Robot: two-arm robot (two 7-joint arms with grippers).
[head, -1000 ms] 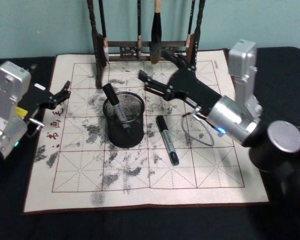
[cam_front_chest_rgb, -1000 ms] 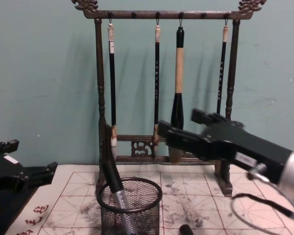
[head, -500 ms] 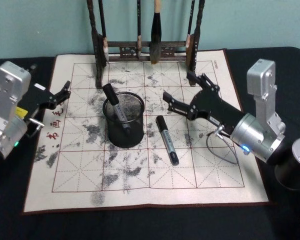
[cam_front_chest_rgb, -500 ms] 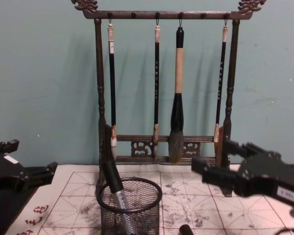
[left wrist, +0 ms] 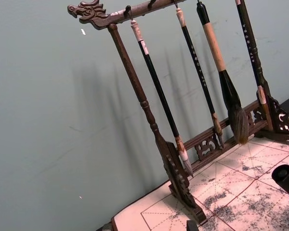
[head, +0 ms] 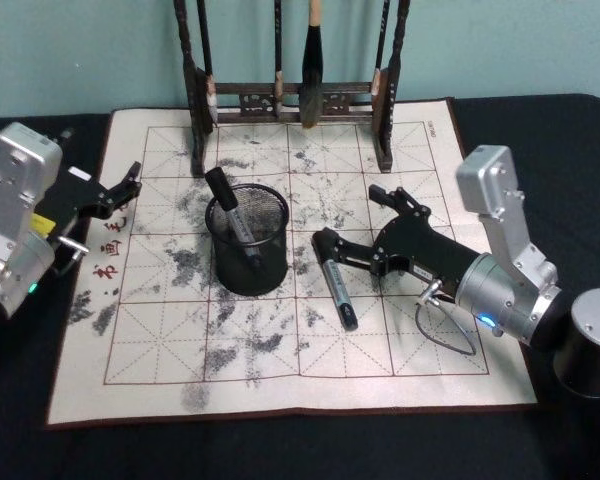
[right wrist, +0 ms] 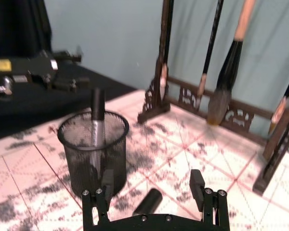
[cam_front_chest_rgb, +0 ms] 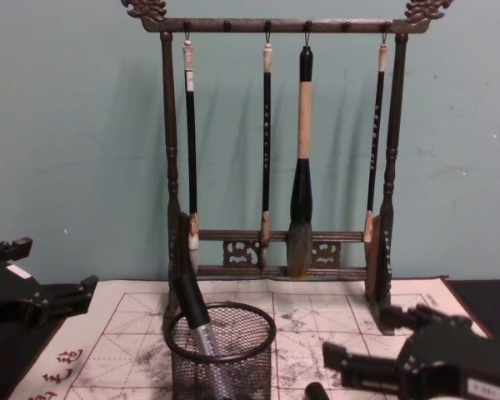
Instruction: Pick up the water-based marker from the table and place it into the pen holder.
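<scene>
The black table (head: pixel 280 450) is filling the floor of the head view, and most of it is lying under a pale gridded calligraphy mat (head: pixel 160 340) blotched with ink. The tall dark brush rack (head: pixel 290 100) is standing along the mat's top edge, upper centre of the frame, with four brushes (cam_front_chest_rgb: pixel 300 167) hanging from its bar (the fat one is third from the left in the chest view). From the lower right of the head view the right arm is reaching in toward the middle. The right gripper (head: pixel 345 214) is hovering low over the mat with its claw spread wide. At the left edge of that frame the left gripper (head: pixel 132 182) is sitting parked beside the mat's border, its claw parted too. The pen holder (head: pixel 270 260) is standing upright on the mat just left of centre. A second marker (head: pixel 223 195) is leaning inside it, its cap poking above the rim. The water-based marker (head: pixel 338 290) is lying flat on the mat just right of the holder and apart from it, near the centre of the frame. Its cap end is sitting between the right gripper's spread fingers (right wrist: pixel 196 183), touching neither so far as the right wrist view is showing.
</scene>
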